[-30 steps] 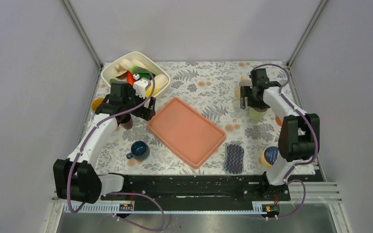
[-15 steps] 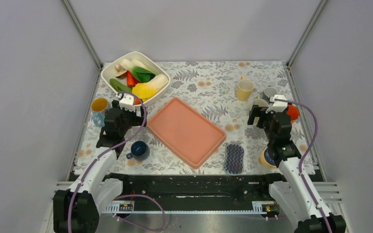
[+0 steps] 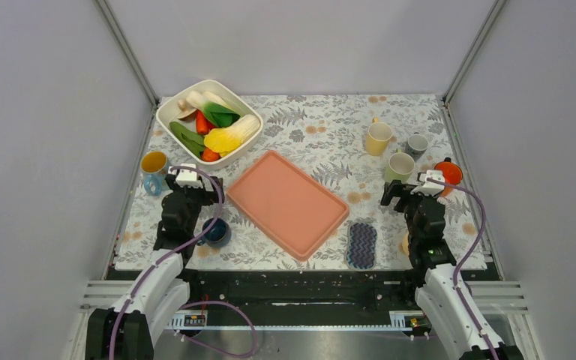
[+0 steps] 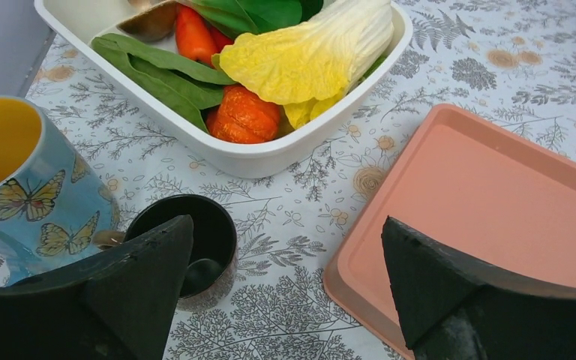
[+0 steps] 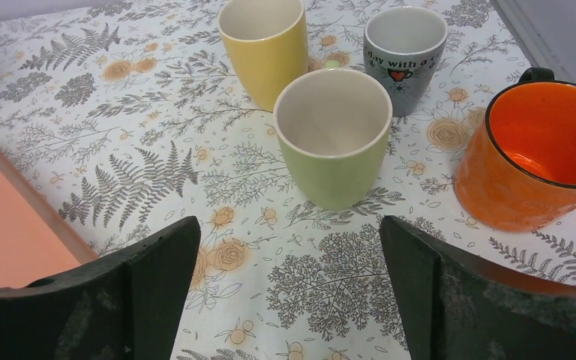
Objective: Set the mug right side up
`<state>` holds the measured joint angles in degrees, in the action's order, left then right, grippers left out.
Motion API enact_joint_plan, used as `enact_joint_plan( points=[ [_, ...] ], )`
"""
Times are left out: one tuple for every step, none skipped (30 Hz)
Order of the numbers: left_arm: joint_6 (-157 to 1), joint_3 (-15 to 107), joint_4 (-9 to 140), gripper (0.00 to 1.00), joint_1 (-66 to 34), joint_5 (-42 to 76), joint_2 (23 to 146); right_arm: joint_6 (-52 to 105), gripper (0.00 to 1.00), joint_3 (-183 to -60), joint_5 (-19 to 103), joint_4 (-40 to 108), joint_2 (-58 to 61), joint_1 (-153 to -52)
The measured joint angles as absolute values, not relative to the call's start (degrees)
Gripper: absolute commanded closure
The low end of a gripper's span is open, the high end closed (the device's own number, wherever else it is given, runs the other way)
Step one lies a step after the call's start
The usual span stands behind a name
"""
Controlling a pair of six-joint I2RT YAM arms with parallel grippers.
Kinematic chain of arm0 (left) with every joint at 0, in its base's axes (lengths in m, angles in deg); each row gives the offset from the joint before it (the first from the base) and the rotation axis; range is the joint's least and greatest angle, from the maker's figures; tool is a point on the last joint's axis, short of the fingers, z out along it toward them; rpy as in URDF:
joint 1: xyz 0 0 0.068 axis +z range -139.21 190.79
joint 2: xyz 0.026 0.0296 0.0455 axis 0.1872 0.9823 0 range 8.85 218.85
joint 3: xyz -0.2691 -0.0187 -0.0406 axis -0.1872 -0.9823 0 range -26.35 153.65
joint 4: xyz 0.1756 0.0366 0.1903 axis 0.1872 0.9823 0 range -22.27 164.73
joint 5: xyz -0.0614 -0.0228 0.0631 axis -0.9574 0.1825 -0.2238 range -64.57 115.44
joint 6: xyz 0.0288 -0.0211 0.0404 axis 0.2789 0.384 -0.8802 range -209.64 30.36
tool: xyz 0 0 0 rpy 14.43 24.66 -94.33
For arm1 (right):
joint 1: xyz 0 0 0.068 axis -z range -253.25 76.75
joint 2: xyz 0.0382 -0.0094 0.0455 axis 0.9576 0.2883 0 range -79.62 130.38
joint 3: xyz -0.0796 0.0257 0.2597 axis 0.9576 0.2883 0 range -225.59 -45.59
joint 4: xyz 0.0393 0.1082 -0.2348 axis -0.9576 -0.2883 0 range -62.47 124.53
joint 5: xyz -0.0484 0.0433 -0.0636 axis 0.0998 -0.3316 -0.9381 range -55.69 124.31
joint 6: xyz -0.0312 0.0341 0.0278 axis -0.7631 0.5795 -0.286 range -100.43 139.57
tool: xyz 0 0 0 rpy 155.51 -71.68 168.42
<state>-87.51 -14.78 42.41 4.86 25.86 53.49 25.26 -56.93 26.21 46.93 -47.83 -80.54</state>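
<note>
A light green mug (image 5: pixel 334 142) stands mouth up just ahead of my right gripper (image 5: pixel 289 225), which is open, empty and apart from it. The mug also shows in the top view (image 3: pixel 400 166), with the right gripper (image 3: pixel 409 191) on the near side of it. A yellow mug (image 5: pixel 264 46), a grey mug (image 5: pixel 405 46) and an orange mug (image 5: pixel 534 154) stand mouth up around it. My left gripper (image 4: pixel 286 225) is open and empty. A small black cup (image 4: pixel 195 234) stands mouth up by its left finger. A dark blue mug (image 3: pixel 214 232) sits near the left arm; I cannot tell which way up.
A salmon tray (image 3: pixel 287 202) lies mid-table. A white bowl (image 3: pixel 166 112) of toy vegetables stands at the back left. A butterfly mug (image 4: pixel 15 176) stands left of the black cup. A striped sponge (image 3: pixel 361 244) lies near the front. A tan mug (image 3: pixel 404 242) is mostly hidden under my right arm.
Both arms have pulled back toward the near edge. The right gripper has come away from the green mug, which stands upright. The left gripper has backed off from the bowl.
</note>
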Motion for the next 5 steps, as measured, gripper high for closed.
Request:
enact_joint_plan(
  points=[
    [-87.3, -14.8, 42.0, 0.01, 4.9, 26.3, 53.3, 25.4, 0.01, -56.9, 25.9, 47.0, -47.8, -80.5],
    [-87.0, -14.8, 41.9, 0.02, 4.9, 26.6, 53.2, 25.5, 0.01, -56.9, 25.8, 46.9, -47.8, -80.5],
    [-86.9, -14.8, 41.8, 0.02, 4.9, 27.0, 53.1, 25.5, 0.01, -56.9, 25.8, 46.9, -47.6, -80.5],
    [-86.8, -14.8, 41.9, 0.02, 4.9, 27.3, 53.2, 25.5, 0.01, -56.9, 25.8, 46.9, -47.5, -80.5],
    [-86.8, -14.8, 42.0, 0.01, 4.9, 27.5, 53.2, 25.5, 0.01, -56.9, 25.8, 46.9, -47.4, -80.5]
  ],
)
